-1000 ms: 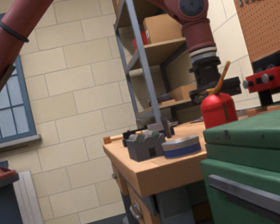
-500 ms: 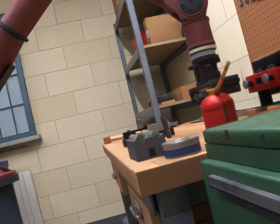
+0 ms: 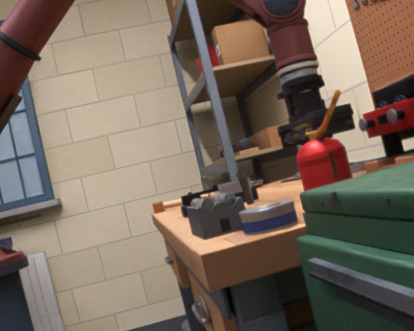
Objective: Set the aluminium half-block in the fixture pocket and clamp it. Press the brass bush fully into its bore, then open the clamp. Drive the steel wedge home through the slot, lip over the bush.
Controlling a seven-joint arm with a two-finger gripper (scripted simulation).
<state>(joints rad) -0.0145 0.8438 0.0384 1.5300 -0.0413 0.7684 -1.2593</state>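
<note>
My gripper [image 3: 308,136] hangs above the far side of the bench, behind the red oil can [image 3: 324,159], which hides its fingertips. The gripper holds nothing. The dark grey fixture [image 3: 214,214] sits near the front left corner of the bench, with two grey round parts resting on its top; a grey metal block [image 3: 236,187] lies just behind it. I cannot make out the brass bush or the steel wedge from this side.
Behind the bench stands a metal shelf rack [image 3: 219,84] with cardboard boxes. A grey and blue round disc [image 3: 268,216] lies beside the fixture. A green tool chest [image 3: 372,238] fills the right foreground. A red clamp [image 3: 389,116] sits at the far right.
</note>
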